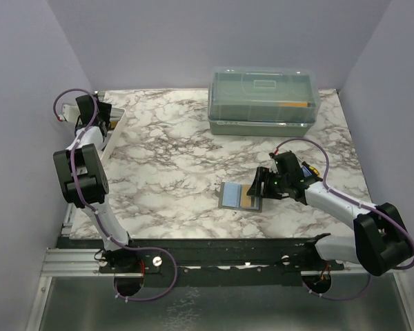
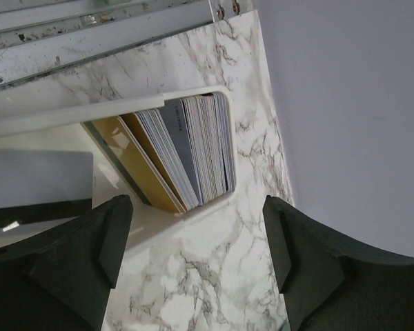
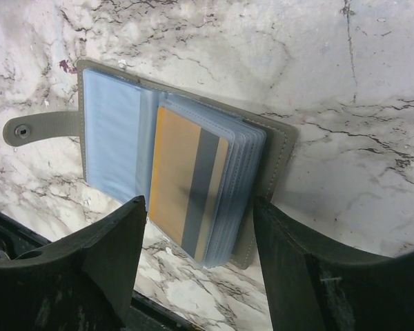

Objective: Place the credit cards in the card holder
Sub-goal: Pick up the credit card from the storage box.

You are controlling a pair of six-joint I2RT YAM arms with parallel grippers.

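Note:
The grey-olive card holder [image 1: 238, 196] lies open on the marble table near the front; in the right wrist view [image 3: 272, 155] its blue-grey slots show, with a gold-orange card [image 3: 186, 179] with a grey stripe in a sleeve. My right gripper [image 1: 261, 183] is open and empty, its jaws straddling the holder's right half just above it [image 3: 196, 234]. Several credit cards [image 2: 186, 155], gold, white and dark, stand on edge in the end of a long white tray [image 2: 145, 224]. My left gripper [image 1: 105, 116] hangs open and empty over that tray end [image 2: 196, 234].
A big clear lidded box [image 1: 264, 100] stands at the back right. The white tray [image 1: 114, 131] runs along the left edge by the purple wall. A black rail [image 1: 221, 252] lines the table's front edge.

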